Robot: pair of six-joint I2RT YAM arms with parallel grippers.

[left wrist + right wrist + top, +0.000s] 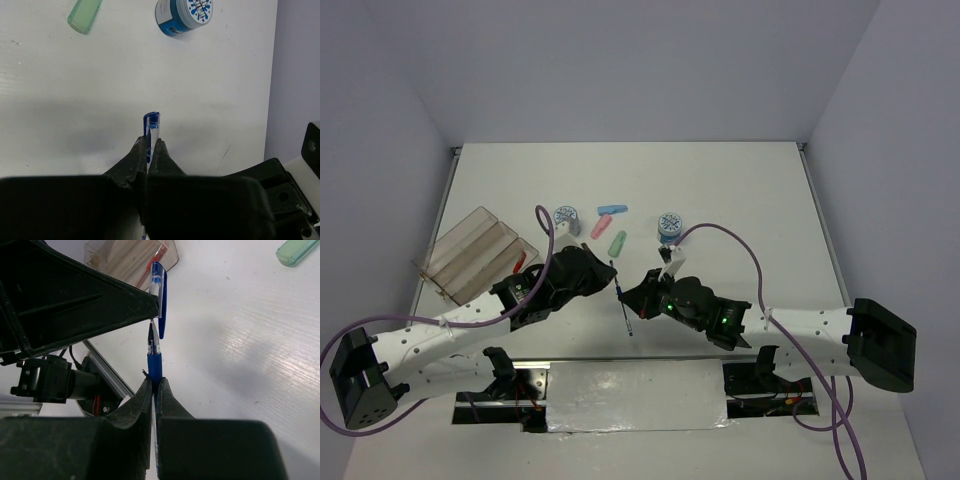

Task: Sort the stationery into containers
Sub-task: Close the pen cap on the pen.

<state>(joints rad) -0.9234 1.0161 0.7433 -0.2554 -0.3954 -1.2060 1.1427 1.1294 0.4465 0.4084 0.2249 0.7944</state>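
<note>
Currently held: blue pen (627, 318), spanning both grippers, right of the clear tray (470, 250).
Left gripper (149, 142): clamped on the pen's cap end.
Right gripper (155, 382): clamped on the barrel.
Doing it well: keep both grips in line; probably release one before carrying the pen to the tray.

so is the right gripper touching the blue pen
Touching. The right wrist view shows the right gripper shut on the blue pen, no gap.

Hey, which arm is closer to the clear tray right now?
Left. The left arm runs along the tray's near side, jaws shut on the blue pen to its right. The right arm holds that pen from the opposite side, farther from the tray.
</note>
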